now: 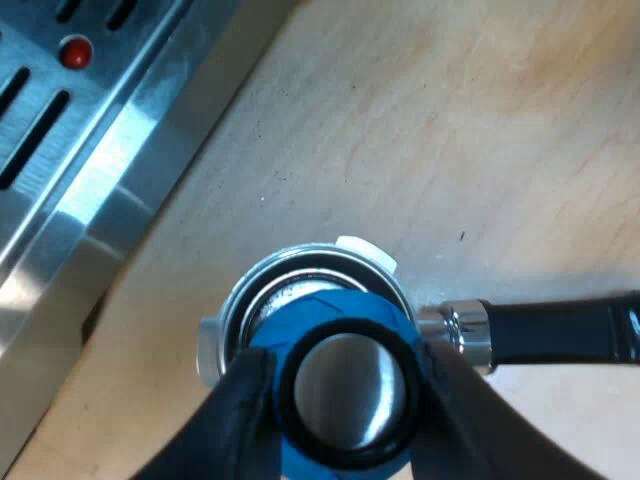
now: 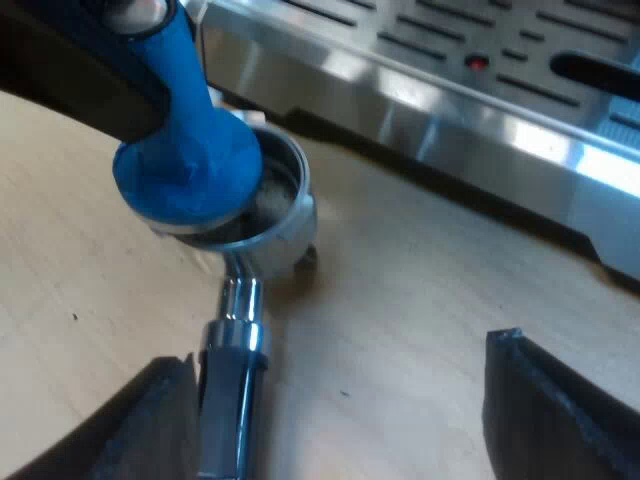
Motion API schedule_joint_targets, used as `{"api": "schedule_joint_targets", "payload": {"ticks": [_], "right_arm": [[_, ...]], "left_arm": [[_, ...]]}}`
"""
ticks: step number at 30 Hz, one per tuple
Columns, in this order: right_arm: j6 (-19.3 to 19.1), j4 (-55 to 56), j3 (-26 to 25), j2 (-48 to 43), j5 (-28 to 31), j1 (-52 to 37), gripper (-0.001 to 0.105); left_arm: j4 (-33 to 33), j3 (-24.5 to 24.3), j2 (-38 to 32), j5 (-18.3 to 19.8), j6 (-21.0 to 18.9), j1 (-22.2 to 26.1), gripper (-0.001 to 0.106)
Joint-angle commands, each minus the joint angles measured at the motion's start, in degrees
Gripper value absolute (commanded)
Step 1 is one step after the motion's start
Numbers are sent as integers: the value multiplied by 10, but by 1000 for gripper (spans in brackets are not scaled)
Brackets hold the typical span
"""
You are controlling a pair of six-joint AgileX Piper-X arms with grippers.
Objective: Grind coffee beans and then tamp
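Observation:
My left gripper (image 1: 345,400) is shut on the blue tamper (image 1: 330,312), one black finger on each side of its stem below the round metal cap. The tamper stands over the basket of the metal holder (image 1: 300,265), which lies on the wooden table with its dark handle (image 1: 560,330) pointing away from the machine. From the right wrist view the tamper (image 2: 190,170) leans a little, its base at the rim of the holder's basket (image 2: 290,215). My right gripper (image 2: 350,420) is open, fingers wide apart, with the holder's handle (image 2: 232,370) close beside one finger.
The espresso machine's steel drip tray (image 1: 80,130) with slots and a red dot (image 1: 75,52) runs close beside the holder. Its front edge (image 2: 480,120) lies just beyond the basket. Bare wooden table (image 1: 450,130) stretches around the holder.

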Motion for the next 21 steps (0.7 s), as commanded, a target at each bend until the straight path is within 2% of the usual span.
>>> {"api": "schedule_joint_targets", "payload": {"ticks": [1,7,15,21], "right_arm": [[-6,-4,-1,-5,-4,1,62],[-6,-4,-1,-5,-4,1,62],[-6,-4,-1,-5,-4,1,62],[-6,-4,-1,-5,-4,1,62]], "left_arm": [[-21,0,-2,-6,4,-2,1],[-51,1,-2,-6,4,-2,1],[-53,14,-2,-6,4,-2,1],[-68,38,-2,1,4,-2,1]]}}
